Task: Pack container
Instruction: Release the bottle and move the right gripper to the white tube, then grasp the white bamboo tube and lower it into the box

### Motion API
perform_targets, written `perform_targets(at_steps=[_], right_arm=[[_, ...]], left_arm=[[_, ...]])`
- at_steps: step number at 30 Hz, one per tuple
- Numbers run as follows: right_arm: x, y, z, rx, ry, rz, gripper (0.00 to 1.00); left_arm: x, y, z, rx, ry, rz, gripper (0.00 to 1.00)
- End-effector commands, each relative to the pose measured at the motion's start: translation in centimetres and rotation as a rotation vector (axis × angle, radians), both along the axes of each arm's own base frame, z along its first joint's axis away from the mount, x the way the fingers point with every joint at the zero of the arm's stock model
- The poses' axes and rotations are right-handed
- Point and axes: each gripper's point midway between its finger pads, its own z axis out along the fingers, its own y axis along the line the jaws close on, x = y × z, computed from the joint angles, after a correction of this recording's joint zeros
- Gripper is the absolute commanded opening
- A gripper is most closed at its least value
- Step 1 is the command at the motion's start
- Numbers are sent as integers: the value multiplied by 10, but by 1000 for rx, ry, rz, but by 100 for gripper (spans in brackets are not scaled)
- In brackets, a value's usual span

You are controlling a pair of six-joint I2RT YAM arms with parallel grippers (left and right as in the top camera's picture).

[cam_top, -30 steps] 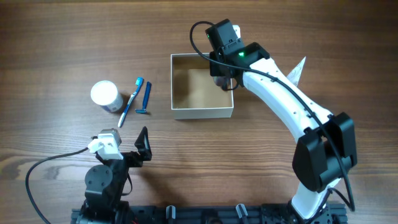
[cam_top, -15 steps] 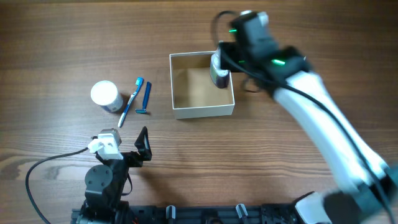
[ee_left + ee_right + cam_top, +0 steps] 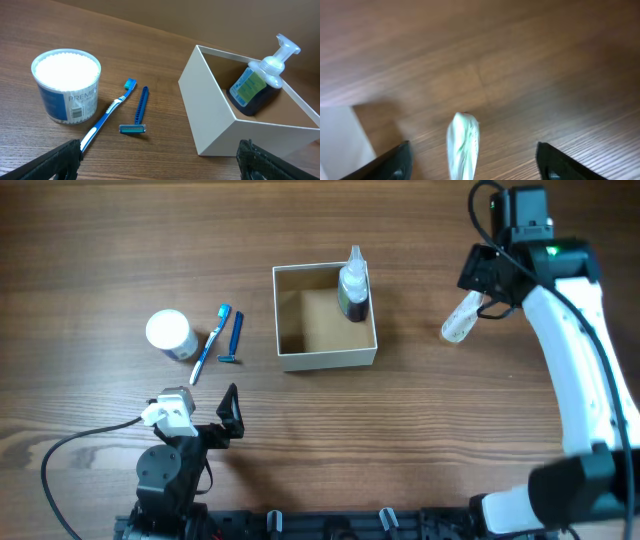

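Note:
The container (image 3: 327,360), a square white box with a tan inside, sits mid-table and also shows in the left wrist view (image 3: 210,120). A pump bottle (image 3: 351,288) of dark liquid leans in its far right corner (image 3: 257,82). My right gripper (image 3: 480,290) is open and empty, hovering over a pale green-white tube (image 3: 460,320) standing upright right of the box. In the right wrist view the tube (image 3: 462,145) stands between the spread fingers (image 3: 472,165). My left gripper (image 3: 218,420) is open and empty near the front edge (image 3: 160,162).
A white round jar (image 3: 168,333), a blue toothbrush (image 3: 211,342) and a blue razor (image 3: 235,338) lie left of the box. They also show in the left wrist view: the jar (image 3: 66,85), the toothbrush (image 3: 107,117), the razor (image 3: 137,112).
My right gripper let go of the pump bottle in the box, then swung right and now hovers open over the tube. The left arm has not moved.

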Motion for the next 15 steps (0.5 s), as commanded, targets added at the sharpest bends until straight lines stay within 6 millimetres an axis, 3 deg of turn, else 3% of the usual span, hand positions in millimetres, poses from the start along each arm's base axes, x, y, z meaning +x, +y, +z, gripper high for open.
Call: perform_targets(at_steps=[1, 2, 3, 5, 10, 13, 15], right_arm=[[3, 3, -40, 36, 106, -12, 61], [3, 4, -44, 39, 119, -10, 52], [3, 5, -48, 45, 131, -7, 30], [2, 6, -47, 48, 133, -6, 6], [-4, 5, -24, 44, 84, 15, 4], [-19, 12, 21, 47, -18, 57, 4], [-34, 36, 60, 73, -115, 188, 4]], left_arm=[[0, 0, 1, 8, -9, -5, 100], [0, 0, 1, 8, -9, -5, 100], [0, 0, 1, 8, -9, -5, 100], [0, 0, 1, 8, -9, -5, 100], [0, 0, 1, 8, -9, -5, 100], [0, 0, 1, 8, -9, -5, 100], [0, 0, 1, 8, -9, -5, 100]])
